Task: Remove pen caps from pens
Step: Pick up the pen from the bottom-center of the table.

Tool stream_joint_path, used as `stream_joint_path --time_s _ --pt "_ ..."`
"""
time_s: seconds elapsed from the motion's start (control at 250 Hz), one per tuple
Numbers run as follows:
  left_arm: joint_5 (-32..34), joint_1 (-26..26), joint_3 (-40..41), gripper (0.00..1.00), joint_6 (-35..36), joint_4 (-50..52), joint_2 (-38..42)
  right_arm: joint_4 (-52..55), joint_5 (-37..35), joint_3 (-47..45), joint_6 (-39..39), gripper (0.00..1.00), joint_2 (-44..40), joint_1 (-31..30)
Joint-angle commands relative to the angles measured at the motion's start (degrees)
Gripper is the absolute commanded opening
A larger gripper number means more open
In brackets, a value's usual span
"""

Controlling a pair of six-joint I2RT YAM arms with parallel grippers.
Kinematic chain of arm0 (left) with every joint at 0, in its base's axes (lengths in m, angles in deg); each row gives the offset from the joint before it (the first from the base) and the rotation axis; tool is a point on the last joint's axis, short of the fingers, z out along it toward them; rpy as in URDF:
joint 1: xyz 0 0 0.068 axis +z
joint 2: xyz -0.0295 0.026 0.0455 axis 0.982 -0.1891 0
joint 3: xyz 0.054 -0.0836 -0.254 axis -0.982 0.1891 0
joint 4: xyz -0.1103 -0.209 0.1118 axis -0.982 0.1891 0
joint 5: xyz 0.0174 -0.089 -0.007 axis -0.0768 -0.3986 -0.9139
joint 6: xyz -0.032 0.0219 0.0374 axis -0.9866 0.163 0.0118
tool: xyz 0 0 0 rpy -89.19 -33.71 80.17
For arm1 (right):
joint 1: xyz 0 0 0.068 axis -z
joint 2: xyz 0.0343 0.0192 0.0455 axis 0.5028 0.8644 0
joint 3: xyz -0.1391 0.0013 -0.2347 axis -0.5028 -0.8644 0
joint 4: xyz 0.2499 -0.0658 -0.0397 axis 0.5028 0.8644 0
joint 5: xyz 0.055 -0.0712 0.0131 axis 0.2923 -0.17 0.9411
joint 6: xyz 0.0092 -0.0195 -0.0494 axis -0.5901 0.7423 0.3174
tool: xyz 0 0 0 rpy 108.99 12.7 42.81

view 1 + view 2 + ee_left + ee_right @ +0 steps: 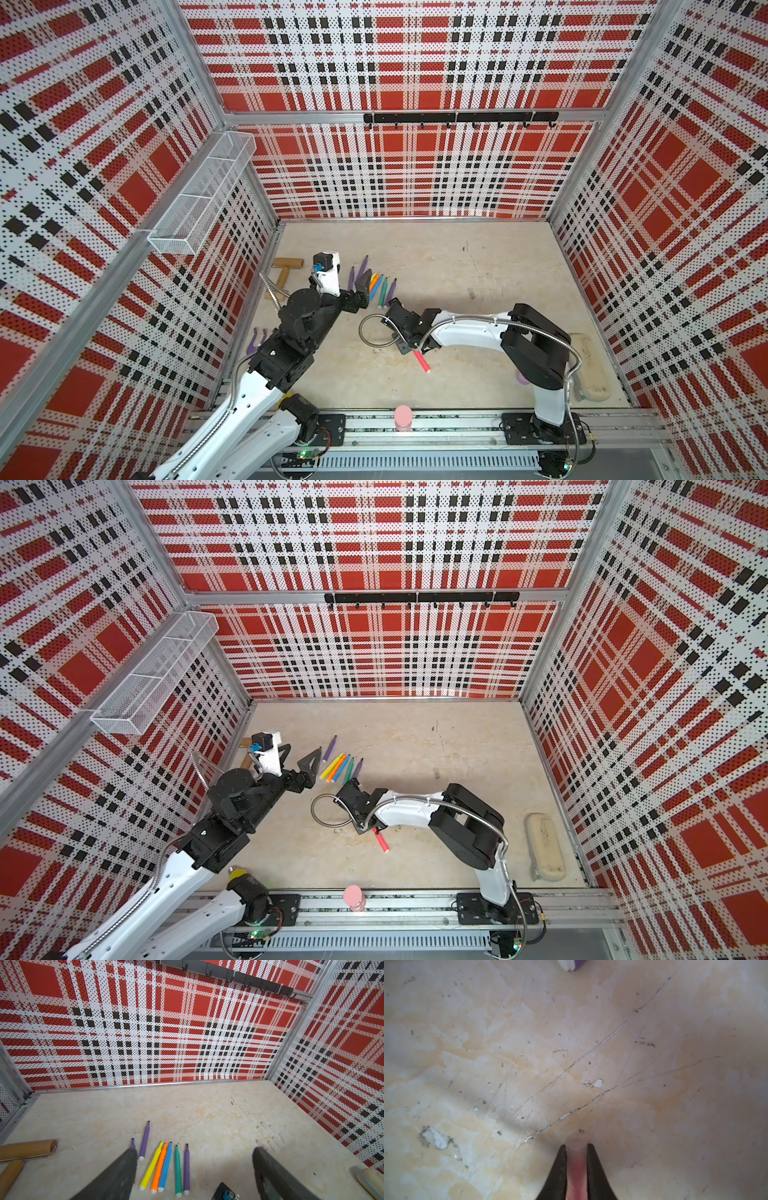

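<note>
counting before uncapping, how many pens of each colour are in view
purple pens: 3
yellow pen: 1
orange pen: 1
blue pen: 1
green pen: 1
red pen: 1
total: 8

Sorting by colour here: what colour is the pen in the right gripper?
Pink-red. The pen shows best in a top view, held by the right gripper.
</note>
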Motion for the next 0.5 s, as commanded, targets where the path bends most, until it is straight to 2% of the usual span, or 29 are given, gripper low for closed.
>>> stream_joint_path --time_s 0.0,0.172,0.212,0.32,0.388,0.492 --pt "1.0 -0.7 0.6 0.9 0.8 -0.9 1.1 -1.2 -0.5 0.1 -0.3 0.1 -1.9 -0.2" --pt "4.0 -2.7 1.3 0.96 2.2 -0.8 2.9 1.6 -5.3 2.4 2.3 0.06 -5.4 0.8" --pt "5.7 -3.5 1.6 1.0 2.9 -0.4 3.5 1.6 -6.3 2.3 3.3 0.05 -7.6 1.9" --pt "12.0 -5.7 2.4 0.99 3.9 0.9 6.0 -1.9 -9.2 -0.2 6.0 0.03 -16.5 5.7" --pt "15.0 -7.4 3.2 0.99 4.5 0.3 7.8 -7.0 -7.2 -3.3 8.0 0.04 -23.5 8.5" --pt "15.4 -9.7 4.1 0.99 5.4 -0.7 9.2 -14.5 -1.9 -7.5 11.3 0.05 -32.6 12.3"
